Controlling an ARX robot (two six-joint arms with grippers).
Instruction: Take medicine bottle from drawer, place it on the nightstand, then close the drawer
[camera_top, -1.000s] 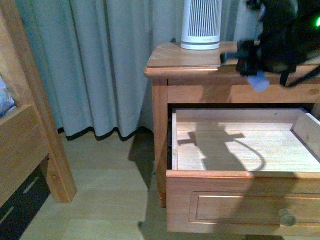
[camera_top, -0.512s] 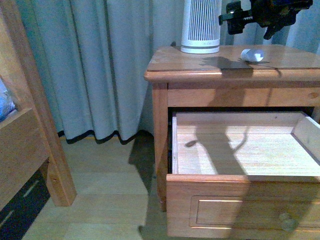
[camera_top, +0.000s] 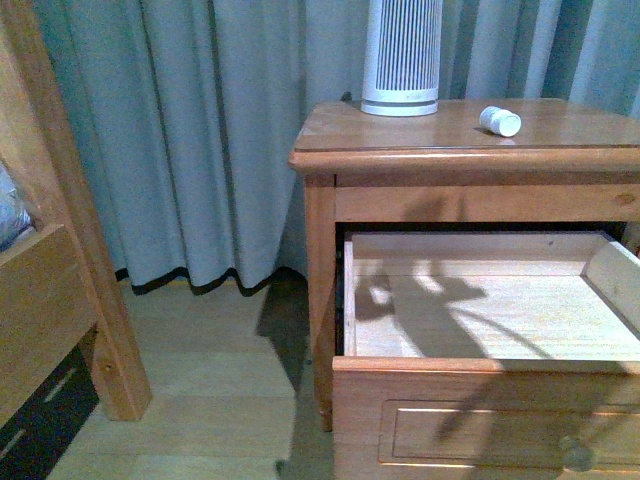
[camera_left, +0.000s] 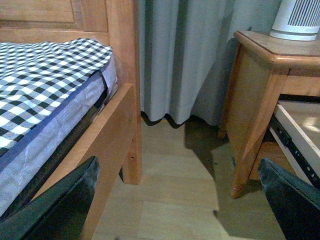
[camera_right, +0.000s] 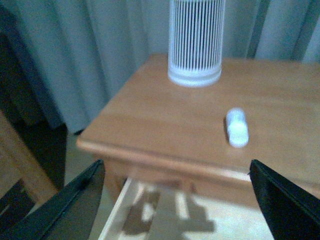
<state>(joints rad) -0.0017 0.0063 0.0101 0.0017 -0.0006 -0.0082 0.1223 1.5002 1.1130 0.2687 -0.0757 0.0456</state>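
Note:
The medicine bottle (camera_top: 500, 121) lies on its side on the nightstand (camera_top: 400, 135) top, right of middle; it also shows in the right wrist view (camera_right: 237, 127). The upper drawer (camera_top: 480, 370) is pulled out, its pale interior bare, its round knob (camera_top: 575, 453) at the lower right. My right gripper (camera_right: 180, 200) is open and empty, above the drawer and back from the nightstand's front edge; it is out of the front view. My left gripper (camera_left: 180, 200) is open and empty, low over the floor between bed and nightstand.
A large white ribbed cylinder (camera_top: 402, 55) stands at the back of the nightstand top. Grey curtains (camera_top: 200, 130) hang behind. The wooden bed frame (camera_top: 60, 250) with a checked mattress (camera_left: 40, 75) is at the left. Wood floor (camera_top: 200, 400) lies between.
My right arm has left the front view, pulling back from above the nightstand top. The medicine bottle, carried a second ago, now lies free on the top.

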